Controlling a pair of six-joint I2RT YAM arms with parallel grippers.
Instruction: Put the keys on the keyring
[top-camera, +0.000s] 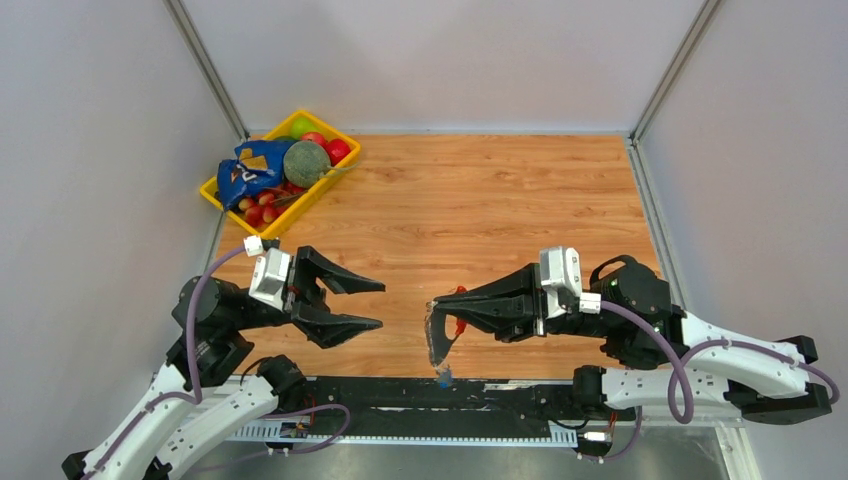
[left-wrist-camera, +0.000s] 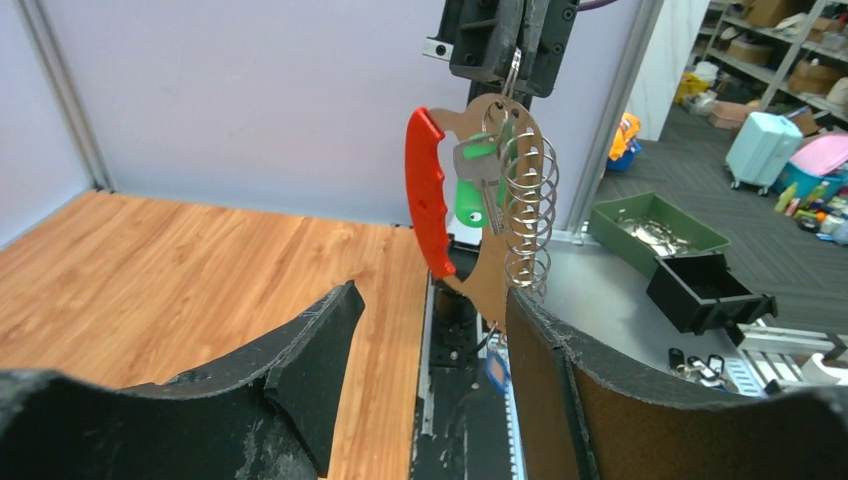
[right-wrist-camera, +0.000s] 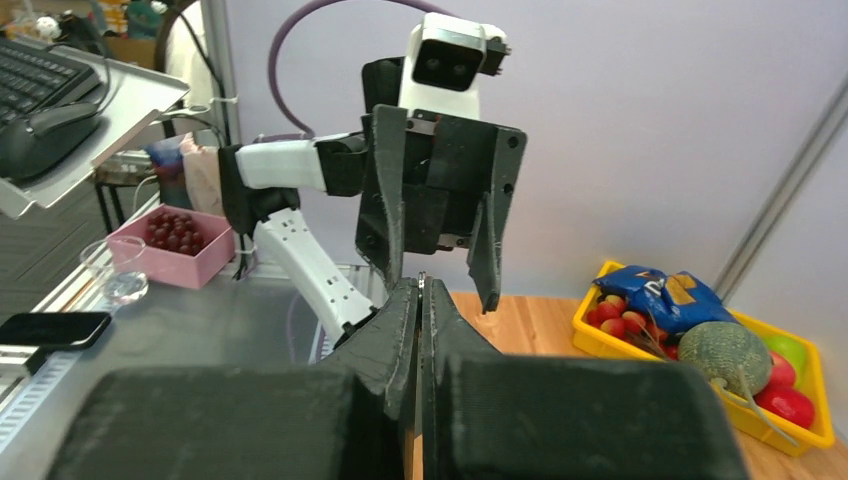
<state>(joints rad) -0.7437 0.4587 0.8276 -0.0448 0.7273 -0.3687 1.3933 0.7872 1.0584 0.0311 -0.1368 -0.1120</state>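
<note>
1. While your right gripper (top-camera: 440, 303) is clenched on the top of the keyring (left-wrist-camera: 490, 230), its fingers pressed flat together in the right wrist view, the bunch hangs free above the near edge of the table (top-camera: 480, 200).
2. Beneath that grip, the red clip (left-wrist-camera: 425, 190) curves down one side of the bunch and the coil of rings (left-wrist-camera: 530, 200) hangs down the other. The green key (left-wrist-camera: 470, 195) sits between them, apparently threaded on.
3. Lower down, the blue key (left-wrist-camera: 497, 370) dangles under the bunch. You cannot tell from these views whether it is threaded on a ring or merely caught there.
4. Facing it across a gap, your left gripper (top-camera: 380, 306) is spread wide with nothing between its fingers, and it lines up with the hanging bunch.
5. Far off at the back left corner, the yellow basket (top-camera: 210, 190) of food plays no part.
6. Step in hand, as a judgement: one key looks done and the blue one is the open question, with the right arm presenting the bunch to the left.
7. Next move, likewise a judgement: bring the left fingers in low around the blue key's head rather than the coil, and close gently. Hold the right arm steady, because a hanging bunch will swing and turn at any nudge.
</note>
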